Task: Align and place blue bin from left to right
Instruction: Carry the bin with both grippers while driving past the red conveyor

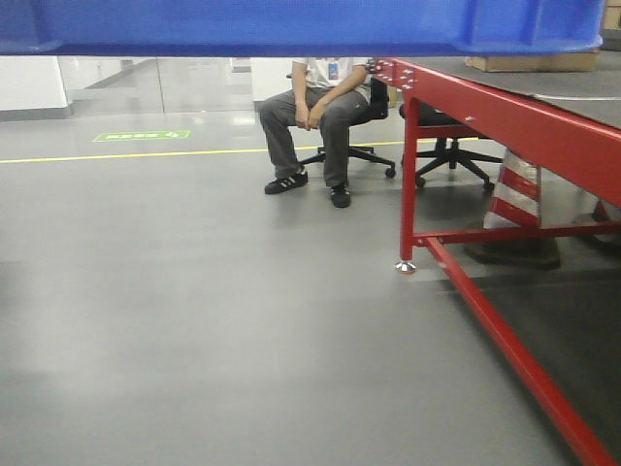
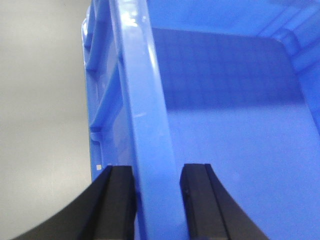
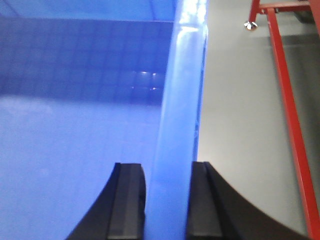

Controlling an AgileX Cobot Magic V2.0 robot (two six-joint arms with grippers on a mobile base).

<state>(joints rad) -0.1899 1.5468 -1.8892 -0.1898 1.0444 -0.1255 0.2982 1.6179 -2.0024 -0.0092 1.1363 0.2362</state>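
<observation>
Blue bin hangs in the air: in the front view only its underside shows, as a band across the whole top edge, with bare grey floor beneath and nothing carrying it from below. On its left side the left end effector is closed narrow over the thick rim, one black finger outside the ribbed wall and the other inside the empty tub. On the opposite side the right end effector clamps the other rim the same way, with floor and a red rail visible past the wall. The lift therefore looks done, while the carry to the right, the squaring-up and the set-down appear to remain. Across the room, a green marking and a yellow line lie on the floor far left, a person sits on an office chair straight ahead, and the red bench stands at the right, well apart from the bin. Its near leg and low crossbar lie toward that side, a cardboard box occupies part of its top, and a striped cone stands underneath.
</observation>
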